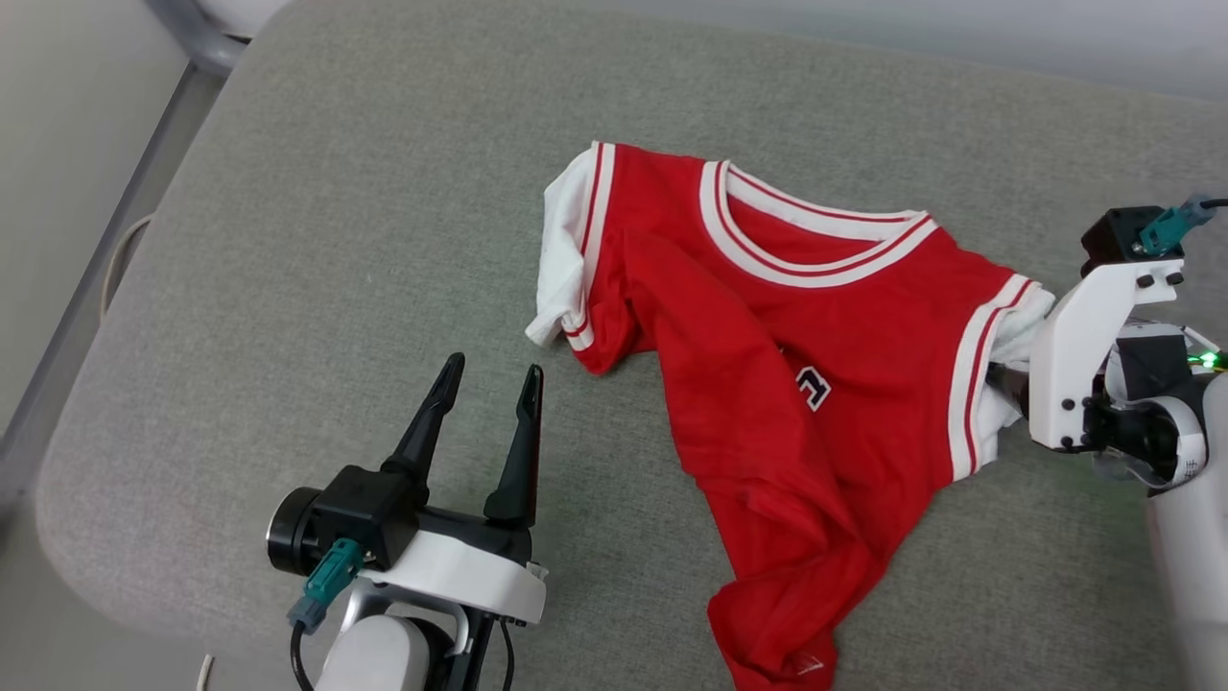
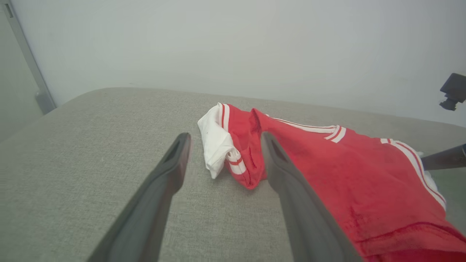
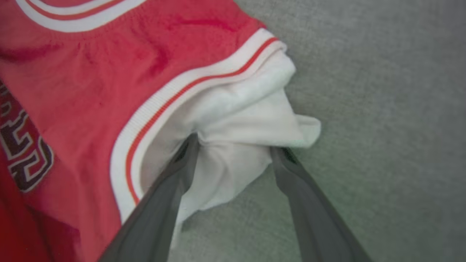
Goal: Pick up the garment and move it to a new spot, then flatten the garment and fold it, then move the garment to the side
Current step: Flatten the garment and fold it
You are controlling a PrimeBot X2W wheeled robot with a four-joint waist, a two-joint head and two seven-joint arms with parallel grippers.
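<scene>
Grey, coarse-woven upholstery covers the round-cornered cushion [image 1: 288, 240]. The garment [image 1: 767, 384] lies rumpled at its middle: soft red jersey with ribbed white-and-red trim. The left end effector [image 1: 489, 379] is spread over bare weave, and the right end effector [image 3: 235, 143] is spread too, straddling the bunched white sleeve [image 3: 247, 120].

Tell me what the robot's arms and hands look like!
The left hand has two long, pointed black fingers on a black block, a curved white bracket, a teal plug with a black cable, and a pale rounded forearm. The right hand matches, with a tall white bracket, a teal connector and a tiny green light.
</scene>
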